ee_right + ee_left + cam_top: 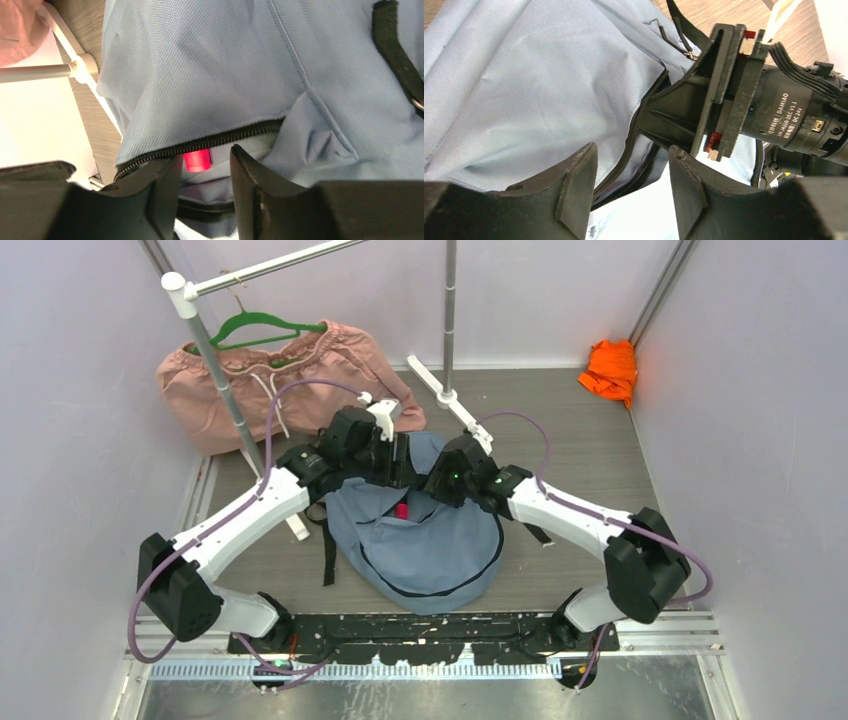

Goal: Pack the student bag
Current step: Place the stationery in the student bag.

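The student bag [430, 550] is soft, matt cloth with a fine weave, its zipper [200, 142] black and ridged, probably plastic. The desk [580, 440] shows dull wood grain. The left tool [631, 190] and right tool [205, 175] are matt black plastic.

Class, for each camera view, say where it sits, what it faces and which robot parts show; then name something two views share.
Top external: above and behind the arms, looking down; both arms show, left claw and right claw over the student bag.
Left wrist: on the left arm, facing the bag's zipper; own fingers and the right arm's motor show.
Right wrist: on the right arm, facing the bag's opening; own fingers show.
Shared: top and right wrist both show the red item inside.
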